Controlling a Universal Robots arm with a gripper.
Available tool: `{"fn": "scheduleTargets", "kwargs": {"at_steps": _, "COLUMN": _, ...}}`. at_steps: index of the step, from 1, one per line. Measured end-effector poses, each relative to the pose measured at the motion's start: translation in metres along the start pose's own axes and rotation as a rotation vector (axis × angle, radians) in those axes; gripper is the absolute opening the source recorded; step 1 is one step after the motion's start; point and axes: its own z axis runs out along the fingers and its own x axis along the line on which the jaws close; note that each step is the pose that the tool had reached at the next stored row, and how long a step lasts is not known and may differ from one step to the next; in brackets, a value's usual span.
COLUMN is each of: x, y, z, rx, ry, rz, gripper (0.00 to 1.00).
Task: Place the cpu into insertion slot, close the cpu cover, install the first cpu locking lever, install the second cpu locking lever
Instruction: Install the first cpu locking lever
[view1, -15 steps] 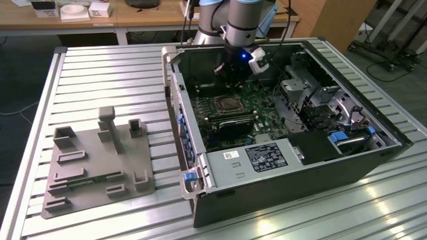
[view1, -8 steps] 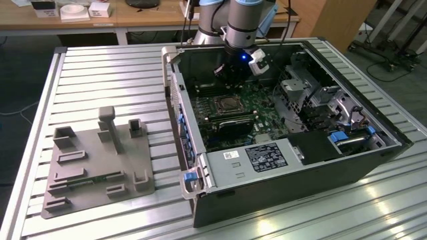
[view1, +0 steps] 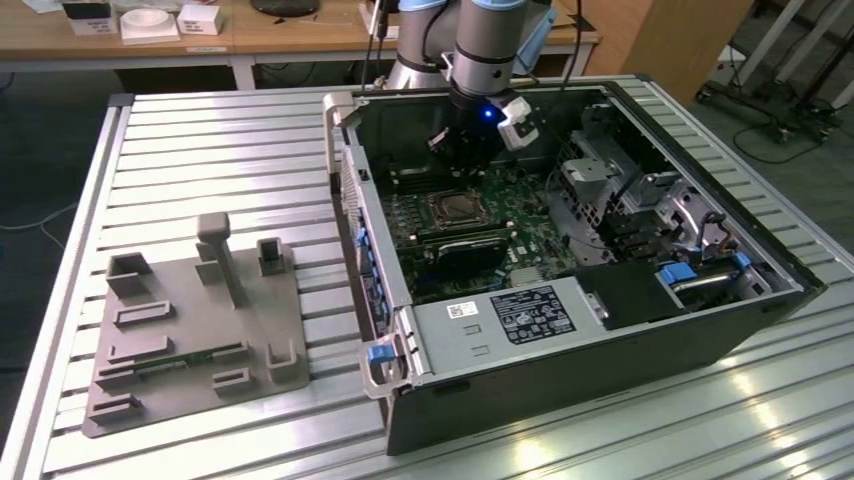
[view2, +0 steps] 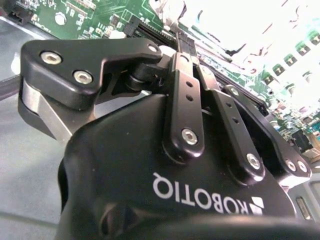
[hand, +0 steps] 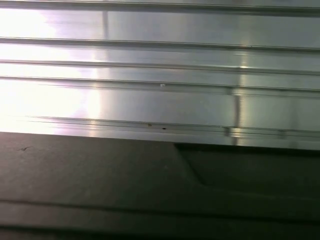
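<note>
hovering inside the open computer case, claw pressed together above the motherboard

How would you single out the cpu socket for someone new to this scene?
Find the open computer case on the slatted table. On its green motherboard, just below the gripper, sits the cpu socket: a square with a silvery metal frame, unlike the long slots nearby.

arm upright – claw low, pointing down

Black tool, green motherboard, ribbed silver table, grey fixture.
</note>
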Motion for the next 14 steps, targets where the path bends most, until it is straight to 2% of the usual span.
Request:
{"fn": "scheduleTargets", "kwargs": {"at_steps": 4, "x": 0.0000, "y": -0.0001, "z": -0.0001, "rx": 0.0010, "ry": 0.0010, "rz": 0.000, "gripper": 0.10}}
{"fn": "scheduleTargets", "kwargs": {"at_steps": 14, "x": 0.0001, "y": -0.0001, "z": 0.0007, "rx": 0.0137, "ry": 0.0016, "rz": -0.001, "gripper": 0.10}}
